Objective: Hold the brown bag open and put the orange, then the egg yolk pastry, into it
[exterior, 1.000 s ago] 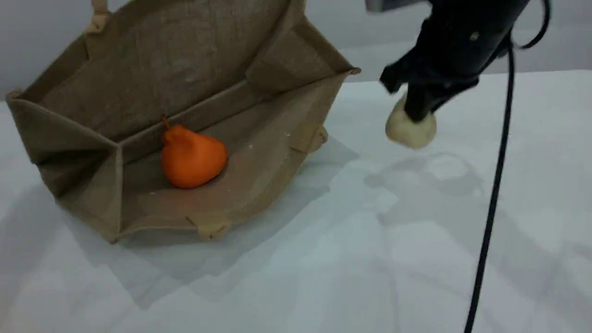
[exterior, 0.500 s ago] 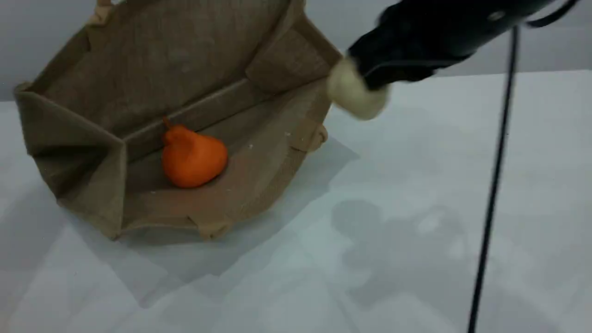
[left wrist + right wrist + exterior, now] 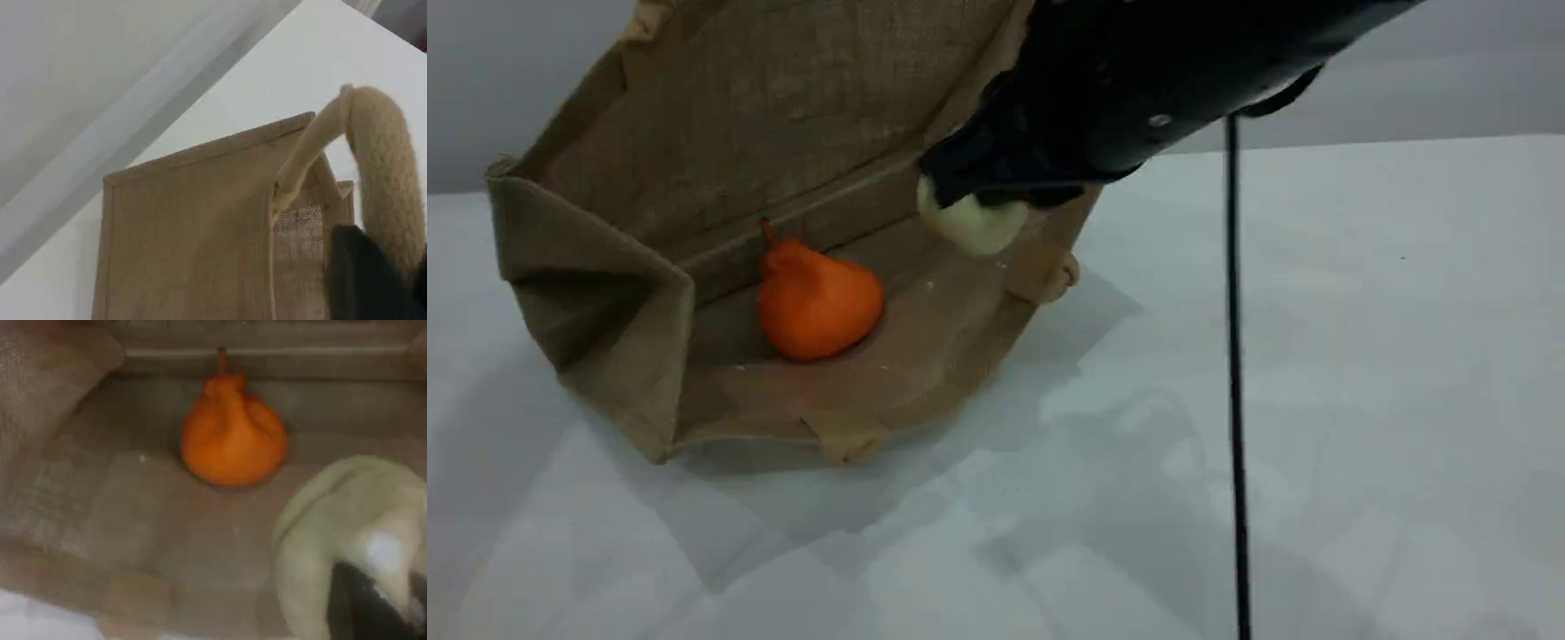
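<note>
The brown bag lies tilted with its mouth wide open toward the camera. Inside, on its lower wall, rests the orange, also seen in the right wrist view. My right gripper is shut on the egg yolk pastry, holding it just inside the bag's right side, above the lower wall. Up close the pastry fills the lower right of the right wrist view. In the left wrist view, my left gripper is shut on the bag's padded handle, holding the upper wall up.
A black cable hangs from the right arm down across the white table. The bag's lower handle stubs stick out toward the front. A grey wall stands behind the table.
The right gripper has carried the pastry left from beside the bag into its open mouth. The bag has shifted slightly to the right. The orange has stayed inside.
</note>
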`<state>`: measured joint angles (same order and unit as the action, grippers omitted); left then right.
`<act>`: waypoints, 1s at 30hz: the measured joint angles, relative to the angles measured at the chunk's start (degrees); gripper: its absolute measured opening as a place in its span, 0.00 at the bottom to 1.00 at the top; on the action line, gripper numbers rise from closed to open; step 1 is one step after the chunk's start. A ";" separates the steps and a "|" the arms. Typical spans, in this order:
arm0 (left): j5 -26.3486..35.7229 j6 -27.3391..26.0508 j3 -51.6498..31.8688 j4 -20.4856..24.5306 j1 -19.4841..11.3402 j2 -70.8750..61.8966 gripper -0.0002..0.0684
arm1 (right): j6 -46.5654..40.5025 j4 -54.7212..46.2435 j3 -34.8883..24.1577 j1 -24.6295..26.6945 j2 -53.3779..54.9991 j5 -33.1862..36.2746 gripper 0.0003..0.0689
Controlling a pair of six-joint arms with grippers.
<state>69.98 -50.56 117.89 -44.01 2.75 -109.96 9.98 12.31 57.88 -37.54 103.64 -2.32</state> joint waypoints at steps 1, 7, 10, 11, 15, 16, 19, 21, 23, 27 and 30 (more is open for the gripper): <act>-0.06 0.00 0.00 0.08 0.26 0.00 0.12 | 0.00 0.00 0.99 -0.02 1.01 0.20 0.03; -0.01 0.04 0.00 0.08 0.81 0.00 0.12 | 0.08 0.00 8.16 -0.02 6.84 1.55 0.03; -0.01 0.12 0.00 0.08 0.87 0.00 0.12 | 1.06 -0.06 11.74 -0.02 10.23 1.11 0.03; -0.05 0.12 0.00 0.08 0.87 0.00 0.12 | 1.31 -0.06 12.96 -0.02 11.15 0.98 0.03; 0.00 0.12 0.00 0.08 0.87 0.00 0.12 | 1.26 -0.11 17.79 -0.02 15.57 1.51 0.03; 0.00 0.12 0.00 0.08 0.87 0.00 0.12 | 1.26 -0.11 19.18 -0.02 16.97 1.97 0.03; 0.00 0.12 0.00 0.08 0.87 0.00 0.12 | 1.26 -0.18 22.93 -0.02 20.16 3.10 0.04; 0.00 0.12 0.00 0.08 0.87 0.00 0.12 | 1.26 -0.11 25.31 -0.02 22.27 3.10 0.05; 0.00 0.12 0.00 0.22 0.87 0.00 0.12 | 1.00 0.15 27.29 -0.02 23.76 3.59 0.08; 0.00 0.12 0.00 0.35 0.87 0.00 0.12 | 0.57 1.30 30.39 0.04 24.47 6.18 0.29; 0.00 0.12 0.00 0.35 0.87 0.00 0.12 | 0.57 1.30 31.36 0.10 24.29 7.44 0.55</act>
<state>69.99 -50.44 117.89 -43.66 3.62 -109.96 10.55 13.62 89.24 -37.44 127.92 5.13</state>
